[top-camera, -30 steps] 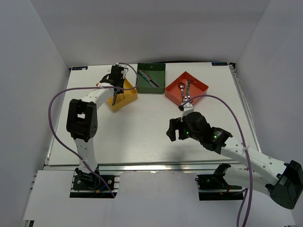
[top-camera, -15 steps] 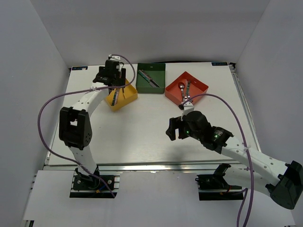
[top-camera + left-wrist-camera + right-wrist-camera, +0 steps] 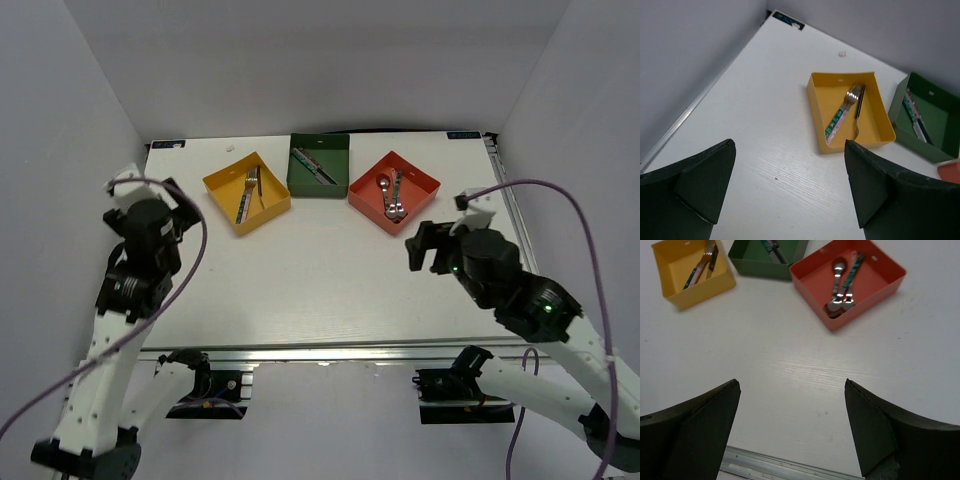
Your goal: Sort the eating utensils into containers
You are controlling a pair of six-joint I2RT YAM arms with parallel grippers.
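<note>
The eating utensils lie in the containers. Forks [image 3: 248,192] rest in the yellow tray [image 3: 225,190], knives [image 3: 312,165] in the dark green tray [image 3: 335,160], and spoons [image 3: 390,195] in the red-orange tray [image 3: 420,185]. My left gripper [image 3: 180,212] hangs open and empty over the table's left side, well short of the yellow tray [image 3: 815,115] and its forks [image 3: 847,107]. My right gripper [image 3: 425,250] is open and empty above the near right of the table. In the right wrist view the red-orange tray [image 3: 812,277] with spoons [image 3: 840,287] lies ahead of the right gripper [image 3: 792,382].
White walls enclose the table on three sides. The metal front rail [image 3: 765,465] runs just below my right fingers. Purple cables [image 3: 560,190] loop off both arms. A small white speck [image 3: 841,53] lies behind the yellow tray.
My left arm has drawn back from over the yellow tray to the table's left side, its gripper opening on the way. My right arm has swung right and back, jaws still open.
</note>
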